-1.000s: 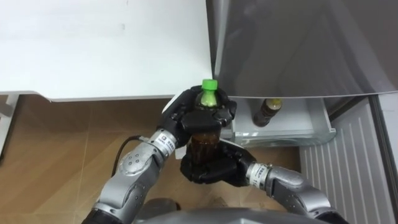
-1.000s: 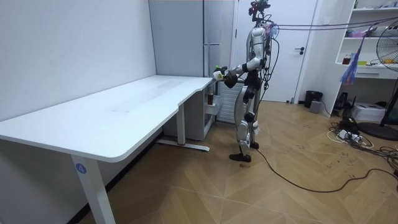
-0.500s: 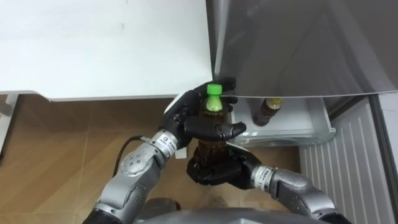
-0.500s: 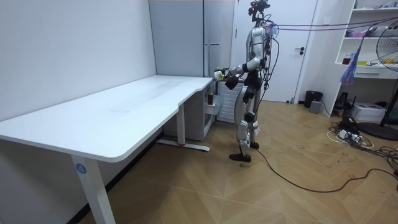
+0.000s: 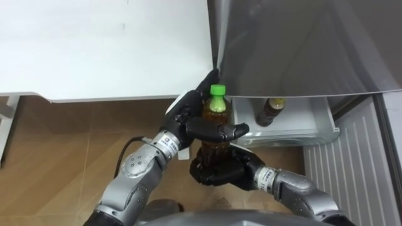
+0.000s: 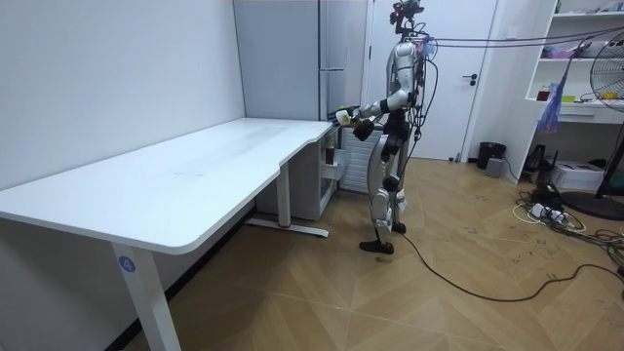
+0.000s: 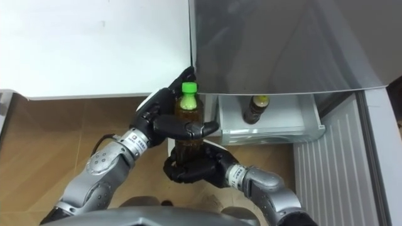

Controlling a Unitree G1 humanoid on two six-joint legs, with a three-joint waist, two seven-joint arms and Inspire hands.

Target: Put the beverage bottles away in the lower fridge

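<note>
Right of the counter (image 5: 100, 44), the open lower drawer (image 5: 314, 130) of the fridge (image 5: 301, 44) holds a brown bottle (image 5: 269, 112). Before it the green-capped bottle (image 5: 217, 112) stands upright, left hand (image 5: 187, 122) fingers opened out straight off it, only the thumb across its front, right hand (image 5: 220, 171) round its base. The room view shows the robot standing. A second ago the left fingers sat higher.

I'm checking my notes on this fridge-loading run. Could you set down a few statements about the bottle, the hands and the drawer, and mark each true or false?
1. Both the left hand and the right hand grip the held bottle. False: the left hand's fingers are open, off the bottle.
2. The fridge drawer is pushed shut. False: it stands pulled out, open at the top.
3. A second bottle is in that drawer. True.
4. The held bottle has a red cap. False: its cap is green.
5. The right hand grips the held bottle above the left hand. False: it holds the bottle's base, below the left.
</note>
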